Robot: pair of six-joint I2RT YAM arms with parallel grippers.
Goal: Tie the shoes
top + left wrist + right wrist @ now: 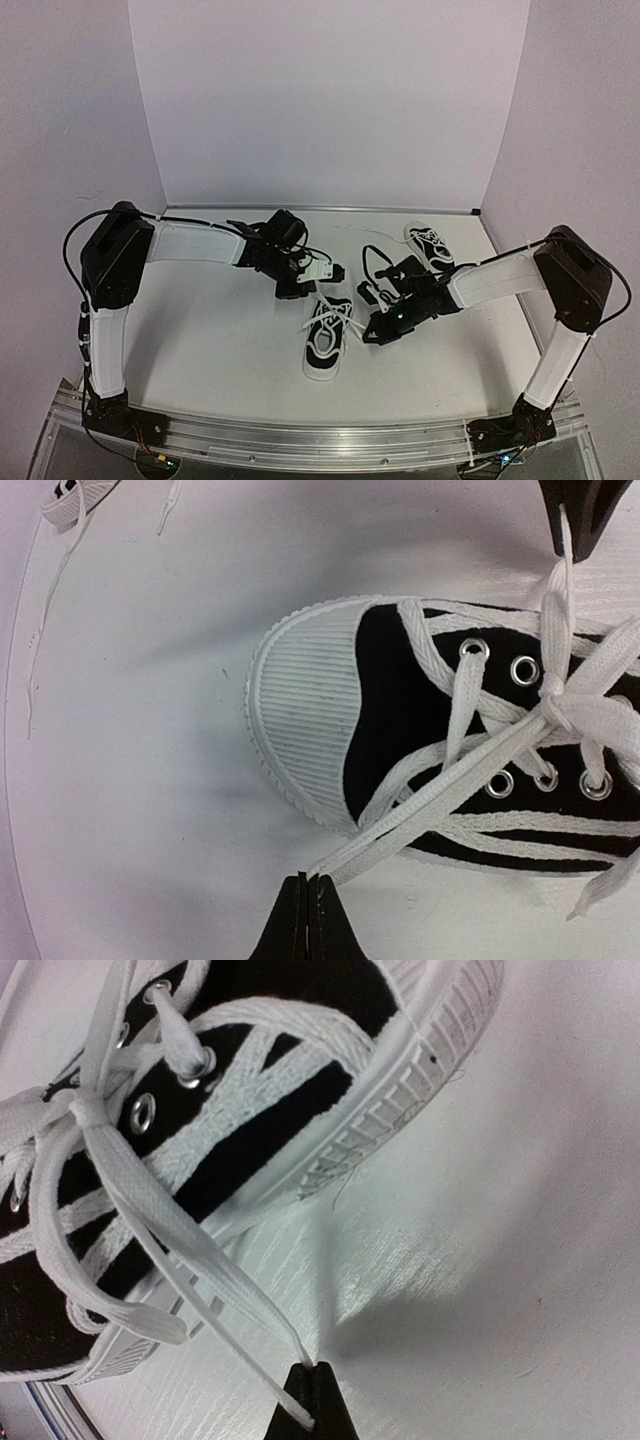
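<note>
One of the shoes (325, 345), black with a white sole, lies at the table's middle between both grippers. The left wrist view shows its ribbed white toe cap (300, 720) and its laces crossed in a knot (548, 695). My left gripper (308, 882) is shut on a doubled white lace (430, 800) beside the toe. On the opposite side of that shoe (250, 1110), my right gripper (318, 1370) is shut on another lace strand (180, 1230). In the top view the left gripper (308, 294) and the right gripper (368, 328) flank the shoe. The other shoe (430, 245) lies at the back right, laces loose.
Loose laces (372, 258) trail from the far shoe to the left. White walls enclose the table at the back and sides. The metal rail (320, 440) with both arm bases runs along the near edge.
</note>
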